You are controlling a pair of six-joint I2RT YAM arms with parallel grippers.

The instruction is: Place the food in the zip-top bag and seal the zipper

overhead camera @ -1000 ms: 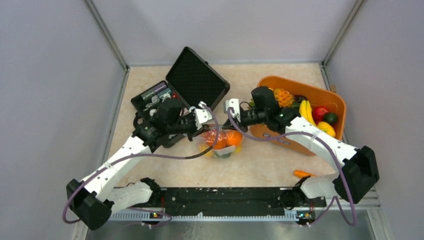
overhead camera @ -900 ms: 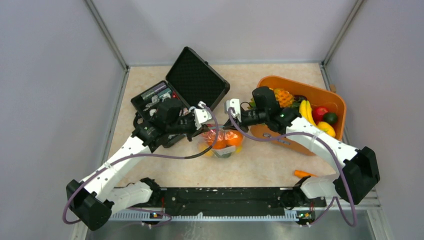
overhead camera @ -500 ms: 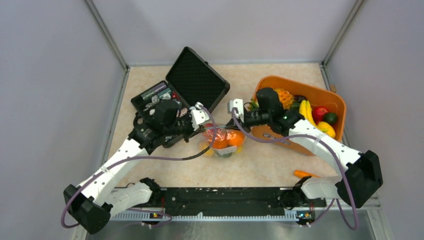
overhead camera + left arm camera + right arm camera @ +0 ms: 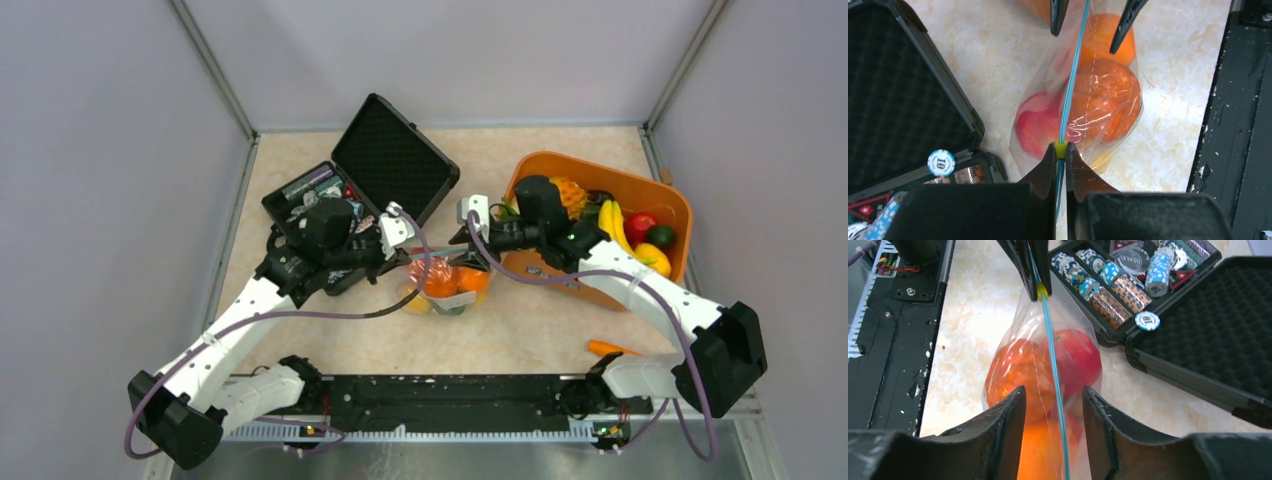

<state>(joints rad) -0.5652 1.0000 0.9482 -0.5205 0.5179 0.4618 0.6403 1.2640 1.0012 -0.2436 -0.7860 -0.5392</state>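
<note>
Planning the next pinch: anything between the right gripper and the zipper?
Nothing visible. The right gripper stands open with a finger on either side of the zipper, which runs bare through the gap. The left gripper is shut on the zipper's far end, at the yellow tab.

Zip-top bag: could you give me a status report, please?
Left tool shut on zipper end. Right tool open, straddling zipper. Bag holds fruit. Nothing blocking.

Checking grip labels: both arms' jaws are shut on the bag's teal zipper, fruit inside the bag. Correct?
No. Only the left jaws are shut on the zipper; the right wrist view shows the right jaws standing open, one either side of it. Fruit is indeed inside the bag.
</note>
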